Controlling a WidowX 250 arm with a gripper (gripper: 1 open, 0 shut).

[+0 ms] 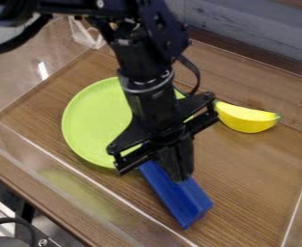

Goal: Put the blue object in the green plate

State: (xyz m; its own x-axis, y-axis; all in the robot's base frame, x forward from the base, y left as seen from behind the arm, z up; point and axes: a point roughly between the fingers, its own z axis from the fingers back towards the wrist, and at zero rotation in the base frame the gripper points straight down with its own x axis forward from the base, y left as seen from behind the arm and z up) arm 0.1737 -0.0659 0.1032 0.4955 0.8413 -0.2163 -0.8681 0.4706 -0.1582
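Note:
The blue object (183, 199) is a long deep-blue block lying flat on the wooden table, pointing from the plate's near rim toward the front right. My gripper (177, 170) points steeply down onto the block's upper end, fingers together and hiding that end. Whether they pinch its ridge I cannot tell. The green plate (89, 121) sits just left of and behind the gripper, with nothing on its visible surface. The arm covers the plate's right side.
A yellow banana-shaped object (247, 119) lies to the right of the plate. Clear plastic walls (24, 159) fence the wooden table on the left and front. A grey wall runs along the back.

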